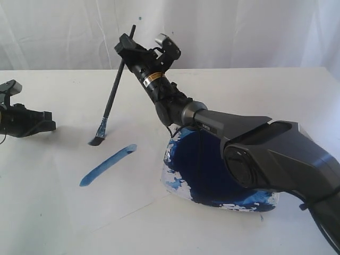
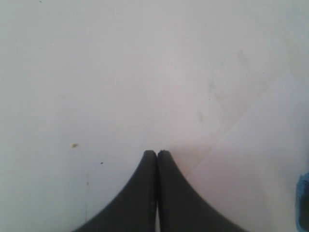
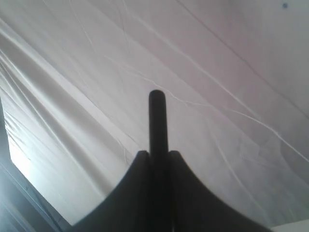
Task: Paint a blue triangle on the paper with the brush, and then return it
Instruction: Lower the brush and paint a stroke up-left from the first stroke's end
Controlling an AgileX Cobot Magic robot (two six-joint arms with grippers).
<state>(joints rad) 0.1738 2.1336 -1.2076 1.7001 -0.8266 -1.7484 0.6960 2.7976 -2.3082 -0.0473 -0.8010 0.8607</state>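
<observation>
Exterior view: the right claw [image 1: 124, 47] grips the brush [image 1: 113, 91] high on its black handle; the left claw [image 1: 49, 125] rests low on the desk [image 1: 255, 90] at the left edge.
Right wrist view: the right claw [image 3: 157, 155] has its jaws pressed on the brush [image 3: 157, 113]; the butt end of the handle stands out beyond them.
Left wrist view: the left claw [image 2: 157, 153] has its jaws together and carries nothing.
Brush position: the bristle tip [image 1: 98, 139] is just above the paper [image 1: 133, 183], apparently not touching it.
Brush long axis: steep, tilted; the tip lies below the right claw and toward the left claw, and the handle top leans away toward the backdrop.
Key relation: the tip is well to the left of the upper end of the blue stroke [image 1: 108, 164], apart from it; judged, the next side starts here.
Nearer arm: the right arm holds the brush; the left claw is near the tip but idle.
Paint dish [image 1: 174, 186]: beside the paper, partly hidden under the right arm.
Count, brushes: one.
Count, strokes: one of three.
Count, paper sheets: one.
Count, dishes: one.
Count, claws: two.
</observation>
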